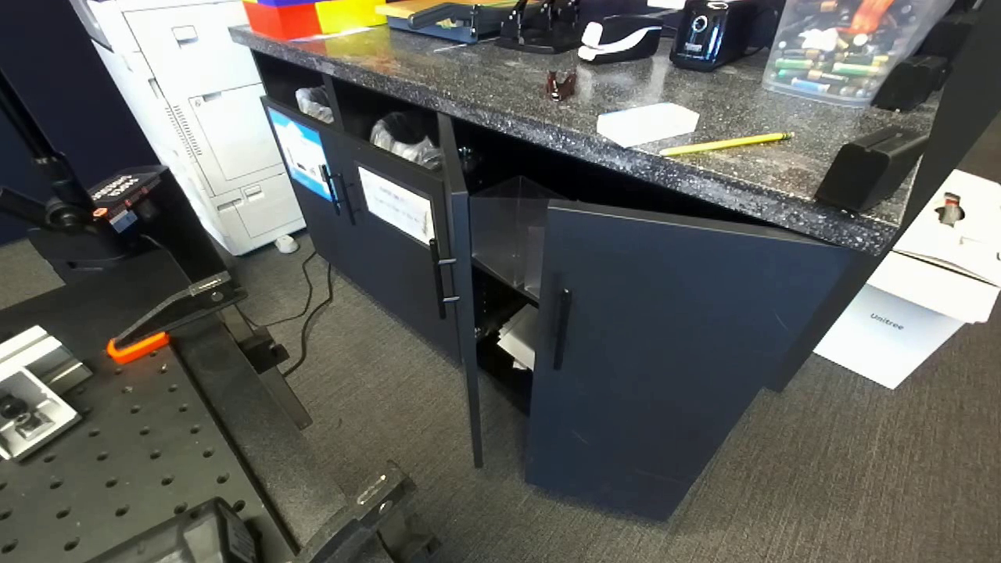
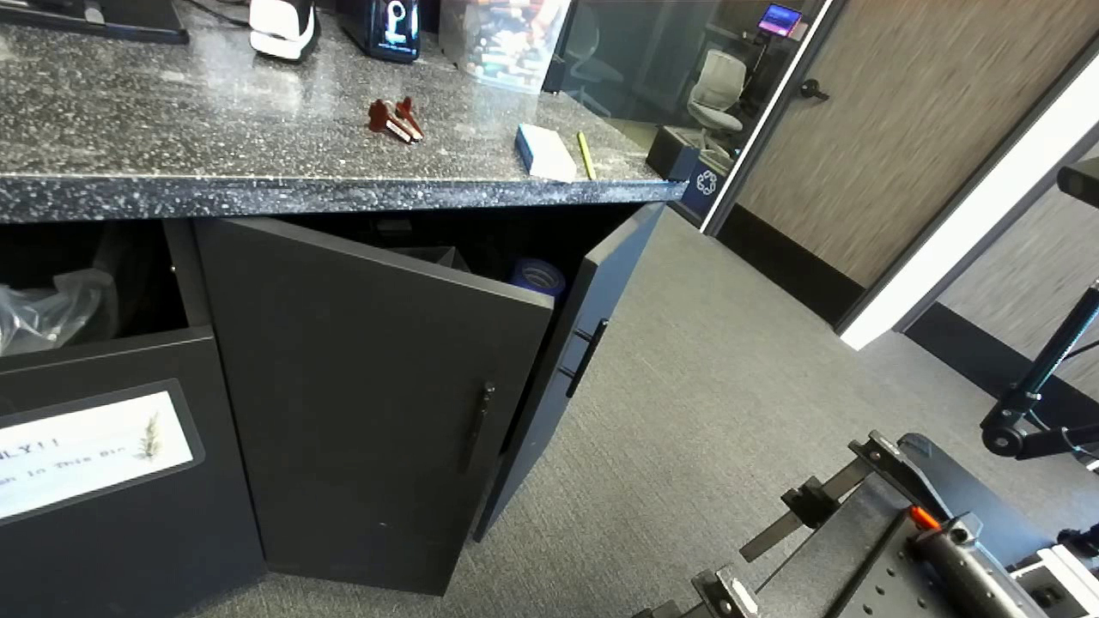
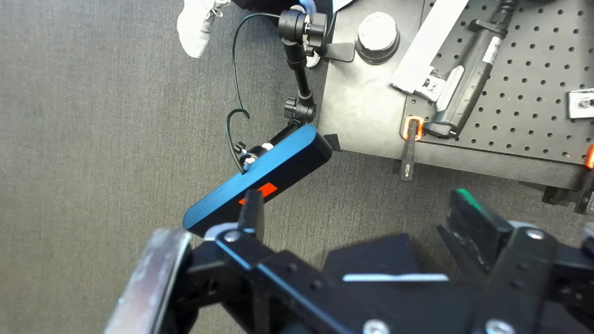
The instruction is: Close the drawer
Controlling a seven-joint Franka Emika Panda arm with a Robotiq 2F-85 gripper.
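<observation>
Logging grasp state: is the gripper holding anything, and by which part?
Nothing is held: the wrist view shows the gripper open, its jaws wide apart, nothing clamped between them.

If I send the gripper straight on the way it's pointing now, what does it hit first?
Probably the carpet, which shows beyond the open gripper in the wrist view. Depth is unclear, though, and a dark navy shape lower in that picture might come first.
</observation>
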